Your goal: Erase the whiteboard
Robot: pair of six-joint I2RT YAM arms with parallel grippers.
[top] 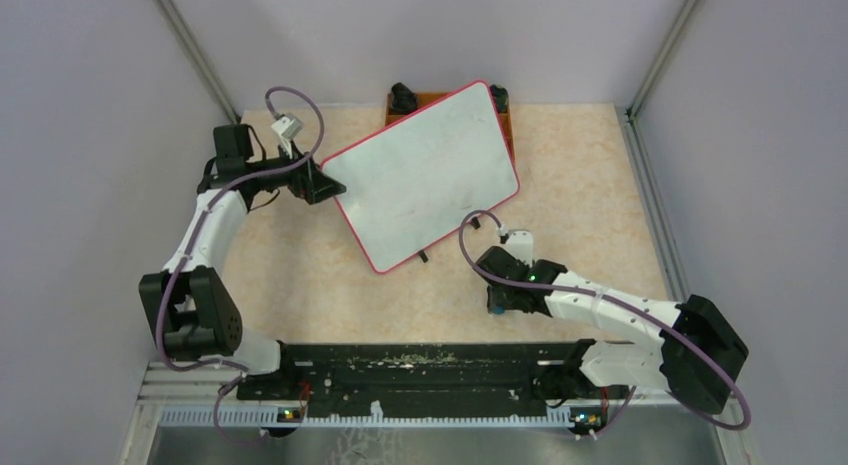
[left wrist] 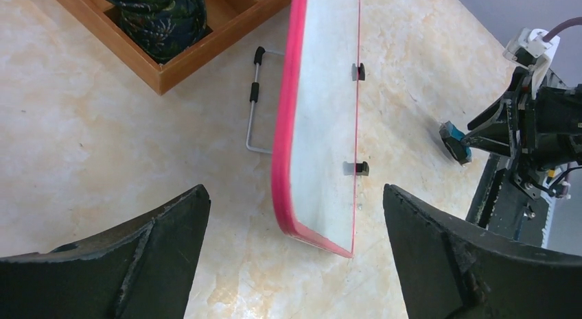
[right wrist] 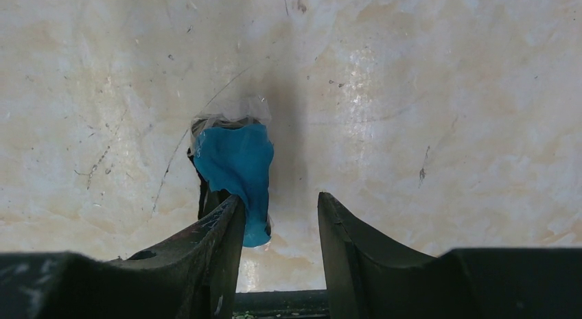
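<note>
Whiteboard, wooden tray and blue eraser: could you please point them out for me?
whiteboard (top: 420, 175), top external view, white face.
wooden tray (left wrist: 199, 58), left wrist view, front wall.
blue eraser (right wrist: 233, 161), right wrist view, blue face.

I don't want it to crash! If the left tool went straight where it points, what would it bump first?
Probably the whiteboard: its red-rimmed corner lies straight ahead, in line with the open left tool. How close it is, the picture cannot tell.
</note>
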